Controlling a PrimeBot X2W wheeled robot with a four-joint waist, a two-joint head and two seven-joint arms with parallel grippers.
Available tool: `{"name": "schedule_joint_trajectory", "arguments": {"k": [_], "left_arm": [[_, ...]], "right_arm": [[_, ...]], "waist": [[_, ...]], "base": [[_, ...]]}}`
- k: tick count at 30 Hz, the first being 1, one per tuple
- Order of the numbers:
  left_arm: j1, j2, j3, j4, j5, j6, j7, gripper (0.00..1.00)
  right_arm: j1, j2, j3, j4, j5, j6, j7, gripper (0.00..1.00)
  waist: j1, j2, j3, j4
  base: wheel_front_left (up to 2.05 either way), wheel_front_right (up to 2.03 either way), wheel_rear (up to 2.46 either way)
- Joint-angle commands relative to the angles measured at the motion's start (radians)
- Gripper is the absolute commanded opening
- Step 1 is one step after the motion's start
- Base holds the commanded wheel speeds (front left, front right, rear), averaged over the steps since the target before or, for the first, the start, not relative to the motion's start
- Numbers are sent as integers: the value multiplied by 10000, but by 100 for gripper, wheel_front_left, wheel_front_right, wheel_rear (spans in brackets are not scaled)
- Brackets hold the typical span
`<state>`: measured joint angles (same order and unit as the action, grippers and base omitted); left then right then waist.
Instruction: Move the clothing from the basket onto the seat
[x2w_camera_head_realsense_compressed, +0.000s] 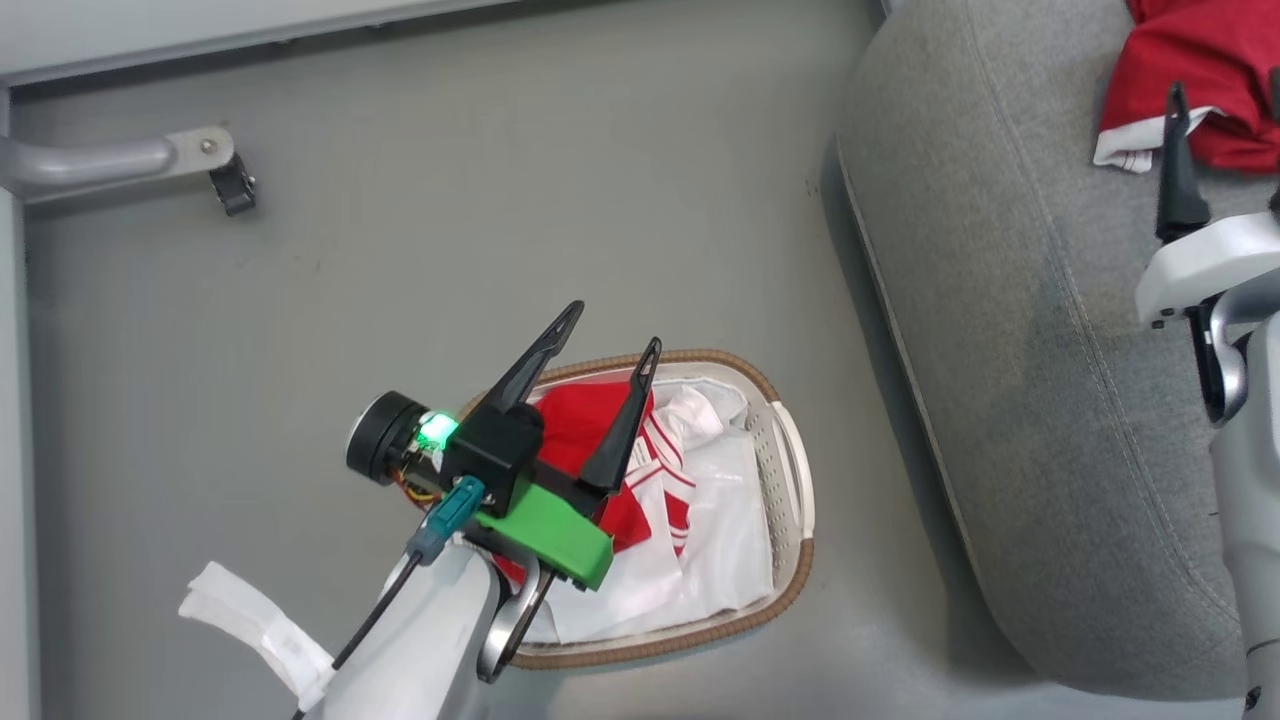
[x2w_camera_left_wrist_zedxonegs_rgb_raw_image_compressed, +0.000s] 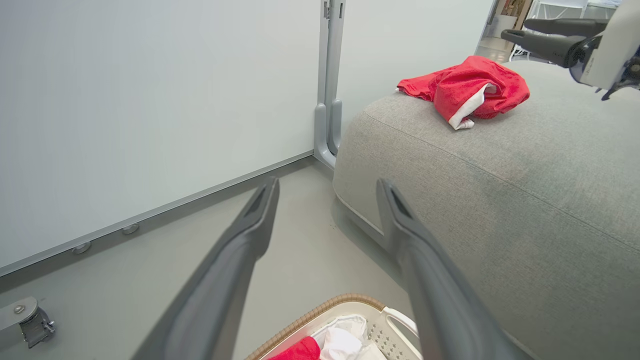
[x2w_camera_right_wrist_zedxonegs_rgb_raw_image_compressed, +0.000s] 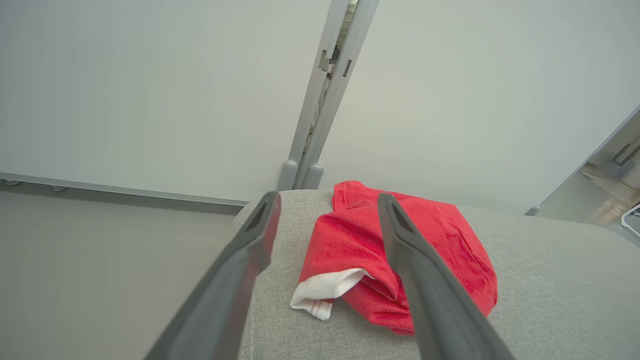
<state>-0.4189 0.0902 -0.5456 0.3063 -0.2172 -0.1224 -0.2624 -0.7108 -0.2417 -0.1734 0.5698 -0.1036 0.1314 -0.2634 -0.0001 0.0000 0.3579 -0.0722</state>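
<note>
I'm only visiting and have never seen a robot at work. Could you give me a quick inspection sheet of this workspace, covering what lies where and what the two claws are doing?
Surface: grey floor; the basket stands on it beside the seat.
Job's things: one red garment lies on the seat; more red-and-white clothing is in the basket, on its white liner.
Clutter: white strip by the left forearm; attached or loose, cannot tell.
Grippers: left gripper open above the basket, holding nothing; right gripper open over the seat, holding nothing.
Cables: black cable along the left arm.
Surroundings: pale wall panels; metal foot with caster.
</note>
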Motion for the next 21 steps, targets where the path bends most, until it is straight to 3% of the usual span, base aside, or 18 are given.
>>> {"name": "schedule_joint_trajectory", "arguments": {"k": [1,9,16,21], "left_arm": [[348,-24,174,-17,-4,38,-37,100],[1589,-116,1309,-34,145,129,-37,100],[2623,-169,2561,-325,158,273,-37,100],[3320,-234,3427,-537,115,364,-37,100]], "right_arm": [[237,37,163,63,126,-14,-21,100],[1339,757,1322,93,776,-14,-21,100],[2804,1685,1622,-828,1173,-14,-23,100],[3834,1873,1652,-1337,1541,-14,-21,100]], "waist": [[1,0,-1220,695],[1,0,-2288,1363],[1,0,-2641,1514],[1,0,-2839,1459]], "base": [[0,0,0],[0,0,0],[0,0,0],[0,0,0]]}}
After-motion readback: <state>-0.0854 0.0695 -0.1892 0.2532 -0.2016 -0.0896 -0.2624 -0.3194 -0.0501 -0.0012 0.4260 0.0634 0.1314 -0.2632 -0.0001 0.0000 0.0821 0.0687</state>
